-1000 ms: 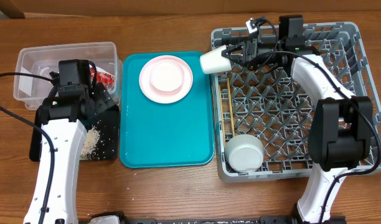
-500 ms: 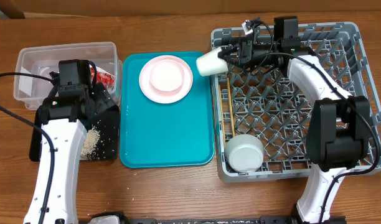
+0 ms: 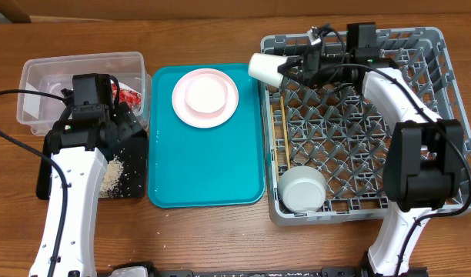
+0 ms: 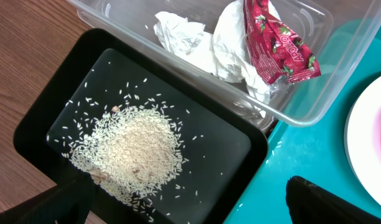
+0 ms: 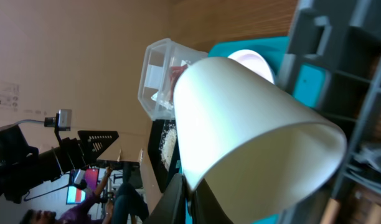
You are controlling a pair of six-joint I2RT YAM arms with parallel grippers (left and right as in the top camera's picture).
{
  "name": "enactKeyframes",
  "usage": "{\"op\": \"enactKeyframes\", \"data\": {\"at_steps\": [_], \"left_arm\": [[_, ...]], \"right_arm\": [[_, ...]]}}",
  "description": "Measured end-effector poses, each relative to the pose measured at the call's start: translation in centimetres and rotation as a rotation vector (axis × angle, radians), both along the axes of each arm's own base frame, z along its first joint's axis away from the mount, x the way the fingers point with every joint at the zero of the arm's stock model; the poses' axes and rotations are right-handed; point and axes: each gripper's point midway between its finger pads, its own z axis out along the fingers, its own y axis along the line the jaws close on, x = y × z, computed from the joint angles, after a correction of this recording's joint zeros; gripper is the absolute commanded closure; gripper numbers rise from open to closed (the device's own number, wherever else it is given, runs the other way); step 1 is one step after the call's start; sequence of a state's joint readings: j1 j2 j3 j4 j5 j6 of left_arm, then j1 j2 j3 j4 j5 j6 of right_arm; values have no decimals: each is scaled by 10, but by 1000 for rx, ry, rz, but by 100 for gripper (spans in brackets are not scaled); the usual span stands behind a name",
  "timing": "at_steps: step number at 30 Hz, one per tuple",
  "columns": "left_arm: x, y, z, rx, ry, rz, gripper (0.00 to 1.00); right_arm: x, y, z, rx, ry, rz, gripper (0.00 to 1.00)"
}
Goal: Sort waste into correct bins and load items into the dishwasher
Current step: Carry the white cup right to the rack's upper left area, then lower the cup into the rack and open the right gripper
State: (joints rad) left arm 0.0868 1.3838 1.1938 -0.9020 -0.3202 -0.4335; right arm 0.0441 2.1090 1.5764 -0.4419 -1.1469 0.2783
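My right gripper (image 3: 288,69) is shut on the rim of the small white cup (image 3: 265,68), which lies on its side in the air over the far left corner of the grey dishwasher rack (image 3: 335,146). In the right wrist view the cup (image 5: 253,124) fills the middle of the frame, its rim pinched between the fingers (image 5: 206,199). In the rack are a white bowl (image 3: 302,189) and chopsticks (image 3: 283,138). The pink bowl (image 3: 205,93) sits on the pink plate (image 3: 226,108). My left gripper (image 4: 190,208) hangs open over the black tray (image 4: 228,149) of rice (image 4: 131,149).
The teal serving tray (image 3: 205,169) lies between the bins and the rack. The clear tub (image 4: 315,93) holds the crumpled napkin (image 4: 197,43) and red wrapper (image 4: 277,43). My left arm (image 3: 70,192) covers part of the black tray. Bare wooden table runs along the front.
The right gripper swung the cup a little left and then back up toward the rack's far corner. The left arm has stayed still.
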Motion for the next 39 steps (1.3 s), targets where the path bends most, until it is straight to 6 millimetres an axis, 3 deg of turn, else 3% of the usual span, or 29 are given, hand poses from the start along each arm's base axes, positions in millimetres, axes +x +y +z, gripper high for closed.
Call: {"op": "enactKeyframes", "data": {"at_steps": [5,15,27,34,37,39], "left_arm": [[0,0,0,0,0,0,0],[0,0,0,0,0,0,0],[0,0,0,0,0,0,0],[0,0,0,0,0,0,0],[0,0,0,0,0,0,0],[0,0,0,0,0,0,0]], "right_arm": [[-4,-12,-10,-33,29,-16,96],[-17,-10,-23,-86,79,1,96],[-37,-29,-61,-265,273,-66,96],[-48,-50,-85,-439,347,-118,96],[-49,-56,-79,-500,326,-142,96],[-47,-61,-63,-540,274,-167,96]]}}
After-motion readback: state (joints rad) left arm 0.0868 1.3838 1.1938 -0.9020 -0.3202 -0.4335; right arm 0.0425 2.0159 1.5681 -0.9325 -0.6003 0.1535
